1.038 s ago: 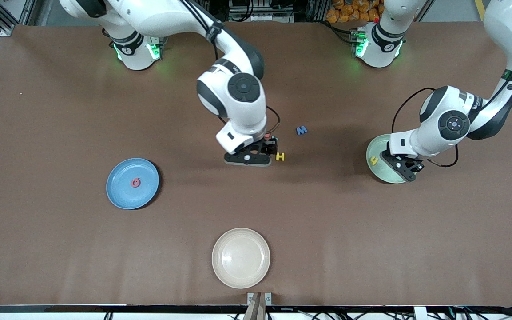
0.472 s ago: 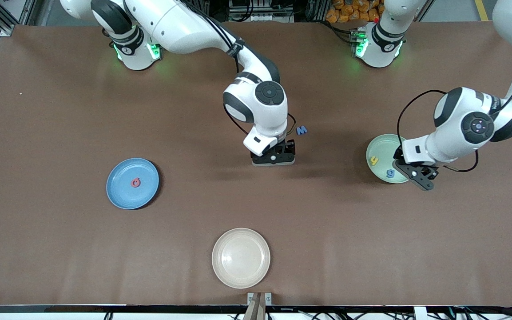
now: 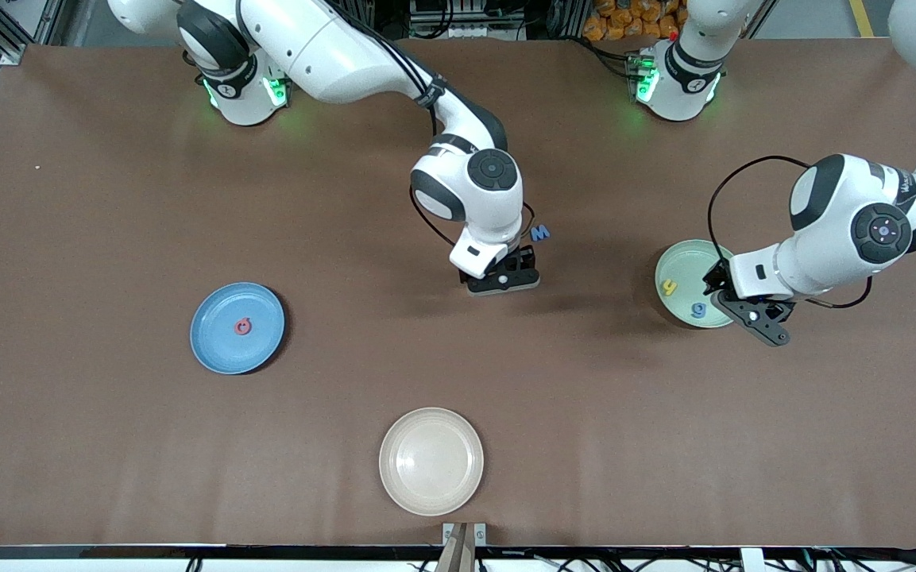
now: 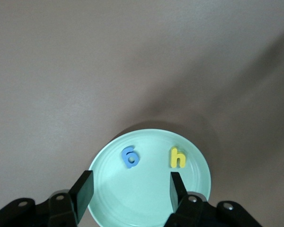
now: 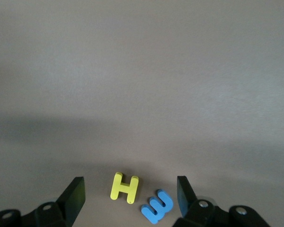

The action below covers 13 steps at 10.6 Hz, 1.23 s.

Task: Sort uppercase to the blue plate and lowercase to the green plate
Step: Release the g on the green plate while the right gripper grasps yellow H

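While both jaws gape empty, yellow H (image 5: pixel 124 187) lies flat, tilted, beside blue W (image 5: pixel 157 205).

You've got a beige plate (image 3: pixel 430 461) sitting flat on the brown table (image 3: pixel 108 445), close to the table edge nearest the front camera, about midway along that edge. It's round, shallow, nothing in it. A small metal bracket (image 3: pixel 463 534) sits at that edge just beside the plate.
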Each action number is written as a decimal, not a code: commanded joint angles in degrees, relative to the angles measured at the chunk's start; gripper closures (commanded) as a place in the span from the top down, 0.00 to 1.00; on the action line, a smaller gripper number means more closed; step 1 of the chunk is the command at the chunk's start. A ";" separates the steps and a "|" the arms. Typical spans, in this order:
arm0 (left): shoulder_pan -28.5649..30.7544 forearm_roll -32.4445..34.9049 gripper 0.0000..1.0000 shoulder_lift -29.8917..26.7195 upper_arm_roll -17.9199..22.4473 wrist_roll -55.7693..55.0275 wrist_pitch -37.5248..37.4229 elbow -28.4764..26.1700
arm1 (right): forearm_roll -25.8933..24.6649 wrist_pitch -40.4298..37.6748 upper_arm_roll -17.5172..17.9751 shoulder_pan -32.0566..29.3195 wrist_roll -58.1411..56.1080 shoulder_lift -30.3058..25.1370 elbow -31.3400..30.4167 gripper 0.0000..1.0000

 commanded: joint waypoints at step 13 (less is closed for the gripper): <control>-1.07 -2.53 0.57 1.26 -0.27 -5.10 -0.63 0.77 | -0.23 1.31 -0.23 1.55 3.58 8.48 6.01 0.72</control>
